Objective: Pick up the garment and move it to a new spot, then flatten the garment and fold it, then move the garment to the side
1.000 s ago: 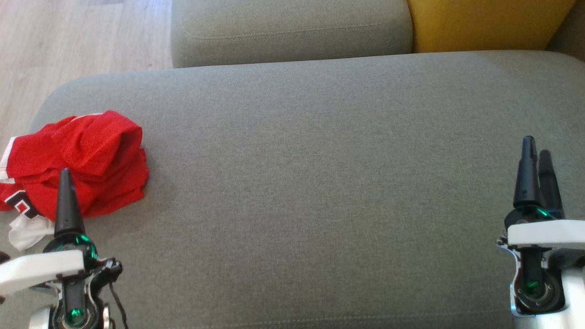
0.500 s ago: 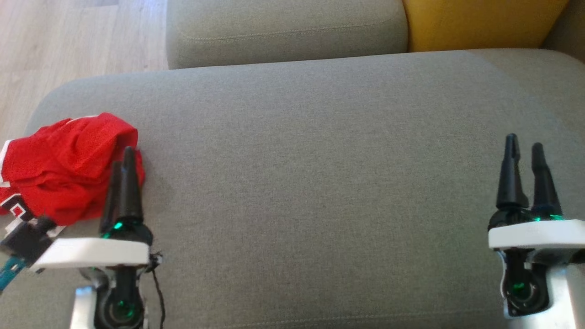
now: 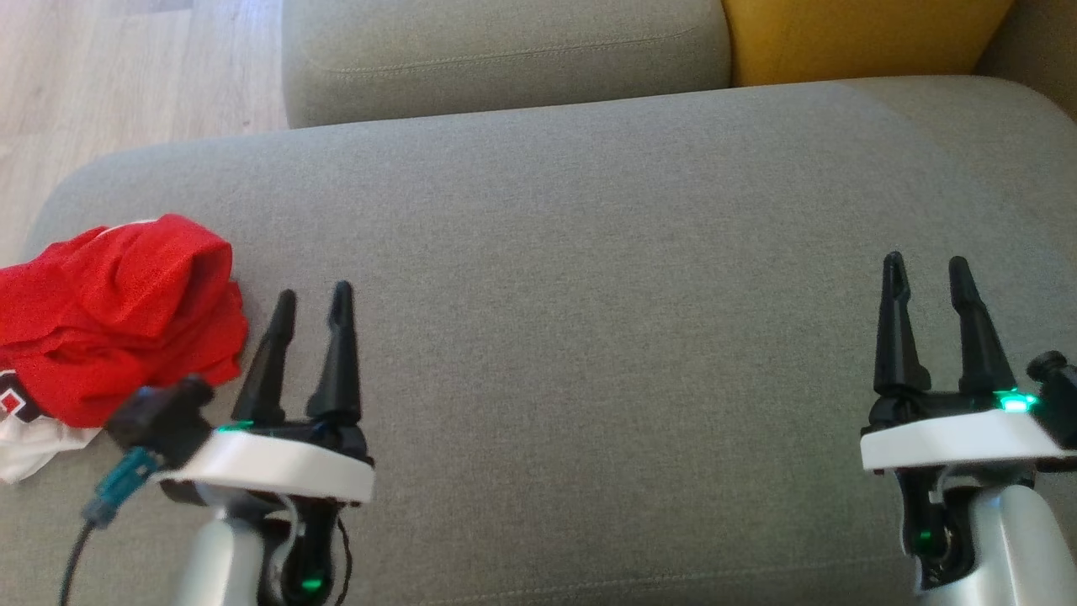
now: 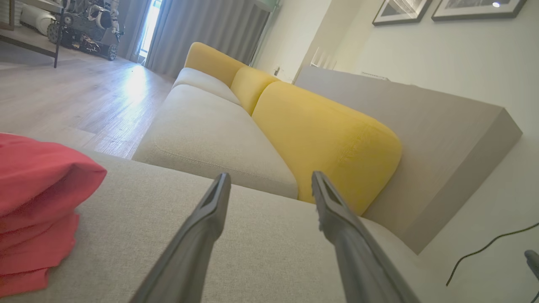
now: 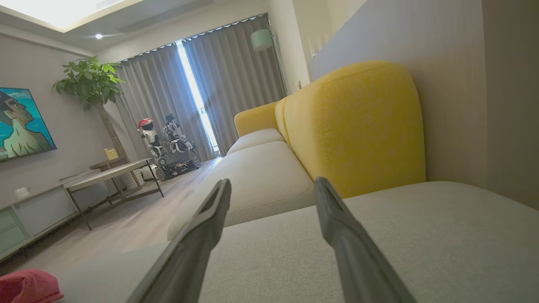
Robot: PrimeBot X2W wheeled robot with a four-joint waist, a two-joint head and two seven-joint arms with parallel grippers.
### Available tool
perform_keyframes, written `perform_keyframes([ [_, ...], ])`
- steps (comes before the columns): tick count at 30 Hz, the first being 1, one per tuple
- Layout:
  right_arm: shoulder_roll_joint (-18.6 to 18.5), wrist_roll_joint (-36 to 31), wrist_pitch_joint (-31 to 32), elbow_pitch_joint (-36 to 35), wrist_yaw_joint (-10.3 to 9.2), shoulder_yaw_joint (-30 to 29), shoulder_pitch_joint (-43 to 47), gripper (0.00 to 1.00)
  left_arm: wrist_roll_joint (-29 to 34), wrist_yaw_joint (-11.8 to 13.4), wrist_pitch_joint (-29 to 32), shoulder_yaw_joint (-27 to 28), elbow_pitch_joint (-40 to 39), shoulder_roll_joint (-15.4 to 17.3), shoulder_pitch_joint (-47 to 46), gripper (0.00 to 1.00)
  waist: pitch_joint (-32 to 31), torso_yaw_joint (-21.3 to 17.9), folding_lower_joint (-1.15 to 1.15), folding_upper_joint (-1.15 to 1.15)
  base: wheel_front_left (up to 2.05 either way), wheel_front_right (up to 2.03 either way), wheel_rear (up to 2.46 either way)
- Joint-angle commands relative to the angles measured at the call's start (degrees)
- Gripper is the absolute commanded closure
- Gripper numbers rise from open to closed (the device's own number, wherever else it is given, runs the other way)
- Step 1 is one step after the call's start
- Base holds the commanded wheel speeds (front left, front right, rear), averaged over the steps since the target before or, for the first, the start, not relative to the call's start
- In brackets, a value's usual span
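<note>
The garment (image 3: 118, 316) is a crumpled red piece with white and black trim, lying at the left end of the grey sofa seat (image 3: 589, 295). It also fills the left edge as a red heap (image 4: 38, 198) in the left wrist view and shows as a small red patch (image 5: 27, 288) in the right wrist view. My left gripper (image 3: 311, 299) stands open just right of the garment, apart from it, holding nothing. My right gripper (image 3: 925, 269) is open over the seat's right end, empty too.
A second grey seat cushion (image 3: 505, 59) lies beyond the near one, with a yellow back cushion (image 3: 858, 38) at the far right. Wooden floor (image 3: 109, 76) runs past the sofa's left end. A low table (image 5: 109, 176) and another robot (image 5: 168, 143) stand across the room.
My left gripper has moved right, off the garment's near edge to beside it, and turned so both fingers show apart. The right gripper has turned likewise. The head camera has shifted.
</note>
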Motion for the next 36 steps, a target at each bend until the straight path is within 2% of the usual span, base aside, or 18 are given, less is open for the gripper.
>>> perform_keyframes([
  [1, -0.4, -2.5, -0.9, -2.3, -0.03, 1.3, -2.2, 0.0, 2.6, 0.6, -0.8, 0.2, -2.4, 1.0, -2.6, 0.0, 0.0, -0.1, 0.0, 0.0, 0.0, 0.0, 0.0],
  [7, -0.5, -8.1, -1.9, -2.4, -0.03, 1.6, -2.1, 0.0, 9.4, 4.4, -1.9, -3.7, -1.5, 3.3, -2.8, 0.0, -0.3, -0.2, 0.0, 0.0, 0.0, 0.0, 0.0],
  [8, -0.5, -8.1, -1.9, -2.4, -0.03, 1.6, -2.1, 0.0, 9.4, 4.4, -1.9, -3.7, -1.5, 3.3, -2.8, 0.0, -0.3, -0.2, 0.0, 0.0, 0.0, 0.0, 0.0],
  [16, -0.5, -15.4, -3.3, -2.0, -0.03, 2.0, -1.9, 0.0, 16.8, 11.5, -3.2, -10.3, -0.1, 7.4, -3.8, 0.0, -0.8, -0.3, 0.0, 0.0, 0.0, 0.0, 0.0],
  [19, -0.5, -17.6, -3.8, -1.8, -0.04, 2.7, -1.8, 0.0, 18.2, 14.3, -3.7, -12.1, 0.1, 8.2, -4.1, 0.0, -0.8, -0.2, 0.0, 0.0, 0.0, 0.0, 0.0],
  [22, -0.5, -19.2, -4.3, -1.7, -0.04, 2.8, -1.7, 0.0, 17.5, 15.8, -4.2, -12.7, 0.5, 8.2, -4.1, 0.0, -0.6, -0.1, 0.0, 0.0, 0.0, 0.0, 0.0],
  [28, -0.5, -19.0, -5.3, -2.1, -0.04, 2.0, -1.5, 0.0, 15.3, 15.6, -5.3, -9.4, 0.2, 5.8, -3.1, 0.0, -0.3, 0.2, 0.0, 0.0, 0.0, 0.0, 0.0],
  [36, -0.6, -11.1, -6.6, 1.5, -0.04, 1.2, -0.7, 0.0, 16.2, 11.7, -6.6, -2.3, 0.9, 2.1, -0.4, 0.0, -0.3, 0.9, 0.0, 0.0, 0.0, 0.0, 0.0],
])
